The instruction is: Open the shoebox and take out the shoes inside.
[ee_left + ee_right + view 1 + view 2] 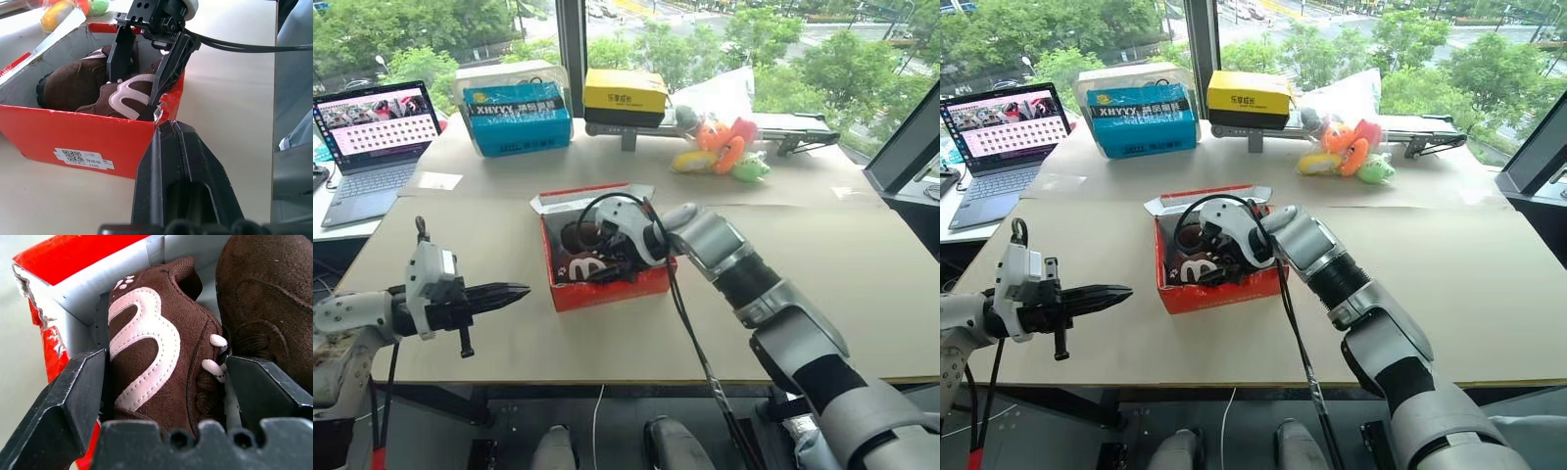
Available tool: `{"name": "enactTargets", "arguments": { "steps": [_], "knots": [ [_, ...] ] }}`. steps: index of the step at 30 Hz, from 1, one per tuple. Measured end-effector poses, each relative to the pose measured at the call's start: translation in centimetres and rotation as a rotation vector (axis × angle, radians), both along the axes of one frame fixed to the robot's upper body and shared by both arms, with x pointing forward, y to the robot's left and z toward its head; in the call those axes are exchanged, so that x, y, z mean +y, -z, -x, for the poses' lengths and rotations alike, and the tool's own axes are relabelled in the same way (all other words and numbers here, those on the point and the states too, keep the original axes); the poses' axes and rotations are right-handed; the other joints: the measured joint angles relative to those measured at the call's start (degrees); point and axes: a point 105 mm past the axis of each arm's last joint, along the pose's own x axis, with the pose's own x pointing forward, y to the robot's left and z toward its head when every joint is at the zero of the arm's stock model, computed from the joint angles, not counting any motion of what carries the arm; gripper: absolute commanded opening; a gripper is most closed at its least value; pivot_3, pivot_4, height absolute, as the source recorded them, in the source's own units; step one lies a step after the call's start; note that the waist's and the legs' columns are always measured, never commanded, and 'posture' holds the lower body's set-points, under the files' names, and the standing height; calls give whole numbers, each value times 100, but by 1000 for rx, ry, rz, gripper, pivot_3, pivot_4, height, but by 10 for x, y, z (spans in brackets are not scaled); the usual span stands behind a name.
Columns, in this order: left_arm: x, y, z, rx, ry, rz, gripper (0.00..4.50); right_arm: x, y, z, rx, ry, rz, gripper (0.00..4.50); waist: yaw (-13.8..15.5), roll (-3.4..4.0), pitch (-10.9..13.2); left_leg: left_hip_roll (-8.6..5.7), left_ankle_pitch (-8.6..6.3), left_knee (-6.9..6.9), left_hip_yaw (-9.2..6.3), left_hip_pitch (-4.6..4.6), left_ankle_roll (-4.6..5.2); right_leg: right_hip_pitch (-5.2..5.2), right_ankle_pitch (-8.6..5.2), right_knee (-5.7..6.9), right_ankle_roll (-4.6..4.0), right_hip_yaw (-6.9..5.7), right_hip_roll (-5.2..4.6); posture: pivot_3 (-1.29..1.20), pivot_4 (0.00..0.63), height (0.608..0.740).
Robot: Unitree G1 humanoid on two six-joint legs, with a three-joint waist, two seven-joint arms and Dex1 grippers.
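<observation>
At centre of the head view the right tool (603, 257) dips into the open shoebox (607, 289) on the worktop (862, 284); left tool (514, 292) is shut, idle at lower left.

Left wrist view: right tool's fingers (121, 54) are apart, straddling the near shoe (128, 95).

Right wrist view: the shoes (161, 352) fill mid-frame (pads not yet touching). Go deeper, close across the midfoot, avoid the laces.

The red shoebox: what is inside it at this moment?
Inside the shoebox lie two brown shoes, and the right gripper, open, straddles one. The shoes and gripper cover the box floor, so anything beneath them cannot be seen.
</observation>
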Motion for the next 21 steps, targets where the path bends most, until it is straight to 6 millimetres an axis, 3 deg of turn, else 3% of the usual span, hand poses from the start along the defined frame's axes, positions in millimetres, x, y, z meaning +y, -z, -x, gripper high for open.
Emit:
{"name": "enactTargets", "arguments": {
  "steps": [4,5,7,15,18,21],
  "knots": [
    [0,-1,-2,-5,-8,-1,0,2,7,-4,7,5,-11,4480,-12,1,-6,0,-5,-6,0,55,-8,41,-17,2,-38,2,2,0,150,739],
    [0,-1,-2,-5,-10,-1,0,2,8,-5,9,8,-12,3971,-11,1,-6,1,-10,-11,0,75,-16,61,-18,1,-39,2,2,0,150,739],
    [0,-1,-2,-6,-14,-2,0,3,10,-6,12,9,-13,3429,-6,2,-6,0,-27,-20,0,122,-44,103,-23,-2,-48,1,0,0,150,739],
    [-2,2,-4,0,-14,-14,0,8,8,-5,31,3,-43,1088,-10,4,-11,0,-29,-29,-2,134,-47,106,-22,-1,-55,1,1,0,150,739],
    [-3,3,-4,1,-13,-15,0,7,6,-5,29,7,-55,576,-4,5,-11,1,-29,-29,-2,132,-47,105,-22,-1,-55,1,0,0,150,739],
    [-3,2,-4,-1,-11,-15,0,7,2,-6,32,19,-73,576,3,5,-10,1,-29,-28,-2,124,-47,100,-22,-2,-55,1,0,0,150,739]
  ]
}}
